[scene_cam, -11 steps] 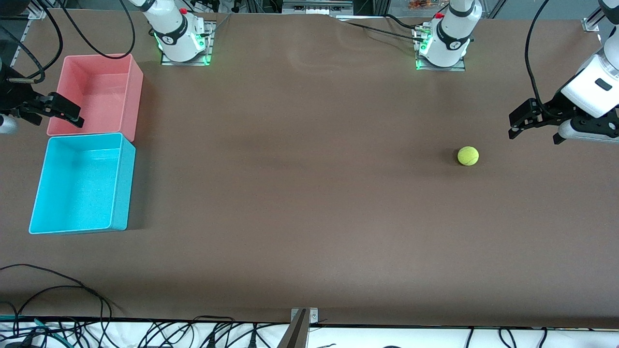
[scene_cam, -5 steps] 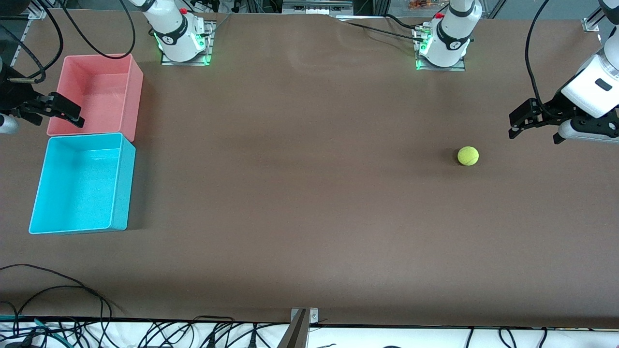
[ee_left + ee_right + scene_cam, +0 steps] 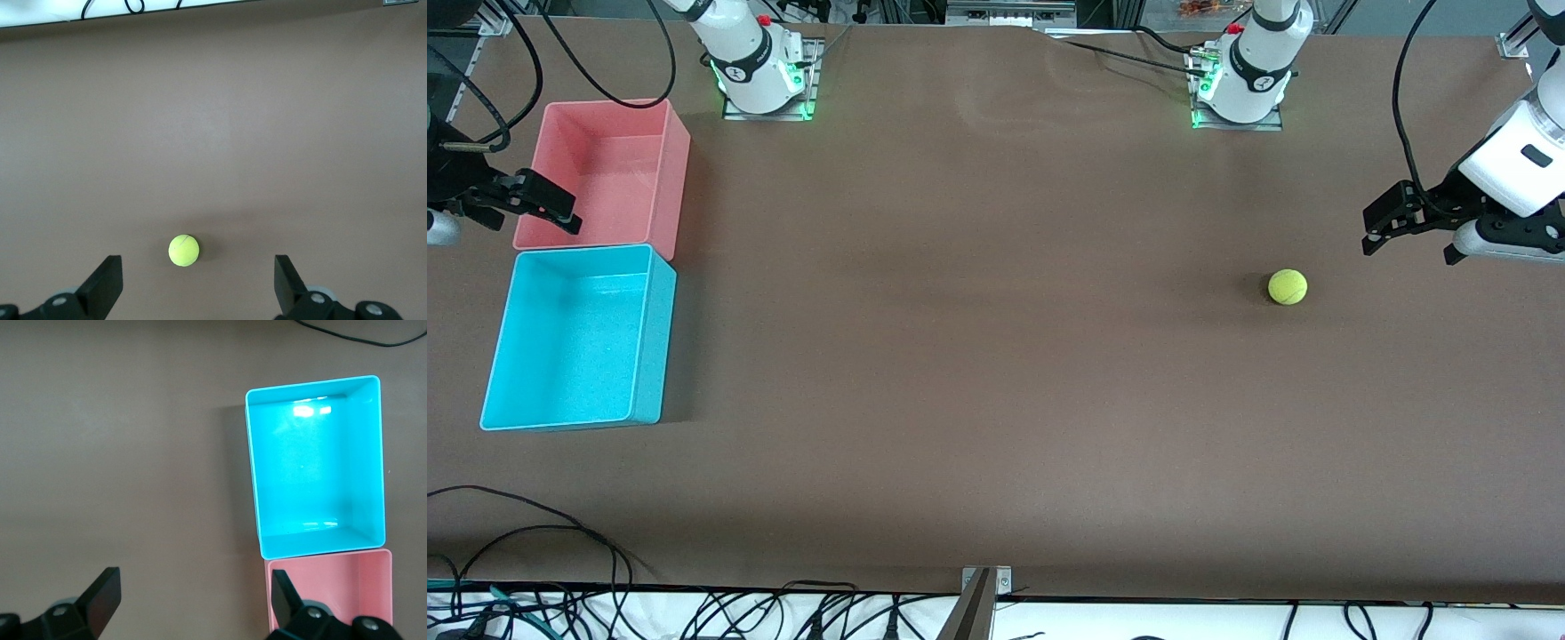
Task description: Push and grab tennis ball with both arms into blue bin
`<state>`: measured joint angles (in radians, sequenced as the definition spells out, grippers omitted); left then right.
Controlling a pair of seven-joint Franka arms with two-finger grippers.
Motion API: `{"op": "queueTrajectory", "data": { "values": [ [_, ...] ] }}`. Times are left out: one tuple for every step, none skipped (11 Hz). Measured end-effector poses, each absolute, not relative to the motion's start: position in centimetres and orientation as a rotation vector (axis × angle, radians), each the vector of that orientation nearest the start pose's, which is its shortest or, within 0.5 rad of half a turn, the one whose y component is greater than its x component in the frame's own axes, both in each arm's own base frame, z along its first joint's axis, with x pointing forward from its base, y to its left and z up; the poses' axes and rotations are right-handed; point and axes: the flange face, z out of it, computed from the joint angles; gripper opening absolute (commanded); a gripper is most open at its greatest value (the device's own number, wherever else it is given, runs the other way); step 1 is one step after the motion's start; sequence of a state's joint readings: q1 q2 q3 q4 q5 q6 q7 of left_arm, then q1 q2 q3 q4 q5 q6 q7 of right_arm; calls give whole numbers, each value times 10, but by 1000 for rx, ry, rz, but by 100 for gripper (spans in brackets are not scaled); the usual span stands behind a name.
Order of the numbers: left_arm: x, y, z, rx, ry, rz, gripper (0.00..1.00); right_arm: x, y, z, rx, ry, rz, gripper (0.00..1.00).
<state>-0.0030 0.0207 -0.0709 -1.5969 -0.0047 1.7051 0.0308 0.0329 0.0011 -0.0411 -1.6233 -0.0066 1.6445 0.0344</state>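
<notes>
Your left gripper hung with its black fingers spread wide and holding nothing, up in the air near the left arm's end of the brown table. The small fuzzy yellow-green tennis ball lay apart from it on the bare table, toward the left arm's end and well apart from both bins; in the left wrist view the ball showed between the two fingertips. Your right gripper, likewise spread and empty, waited over the edge of the pink rectangular plastic bin. The light cyan-blue rectangular plastic bin with tall walls stood empty just beside the pink one, nearer to the front camera.

To do this push well, I judged you should have come down on the side of the ball toward the left arm's end, kept the ball centred between the fingers, and swept level and slowly toward the blue bin, since a round ball rolls off line at any glancing touch.

Against the frames from a second and half a second ago, nothing told of change: ball, bins and both grippers stood as they were.
</notes>
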Motion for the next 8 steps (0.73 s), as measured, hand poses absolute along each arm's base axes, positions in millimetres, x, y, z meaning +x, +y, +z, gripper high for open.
{"op": "queueTrajectory", "data": {
  "values": [
    [572,-42,613,-3142,163,-138,100,561,-5,606,-3147,66,-32,100],
    [572,-42,613,-3142,163,-138,100,561,-5,606,-3147,66,-33,100],
    [572,-42,613,-3142,163,-138,100,561,-5,606,-3147,67,-33,100],
    [572,-42,613,-3142,163,-137,100,561,-5,608,-3147,67,-38,100],
    [572,-42,613,-3142,163,-137,100,561,-5,612,-3147,67,-52,100],
    [572,-42,613,-3142,163,-137,100,561,-5,616,-3146,67,-67,100],
    [572,-42,613,-3142,163,-137,100,561,-5,619,-3146,67,-77,100],
    [572,-41,613,-3142,161,-137,100,562,-5,620,-3145,66,-79,100]
  ]
}}
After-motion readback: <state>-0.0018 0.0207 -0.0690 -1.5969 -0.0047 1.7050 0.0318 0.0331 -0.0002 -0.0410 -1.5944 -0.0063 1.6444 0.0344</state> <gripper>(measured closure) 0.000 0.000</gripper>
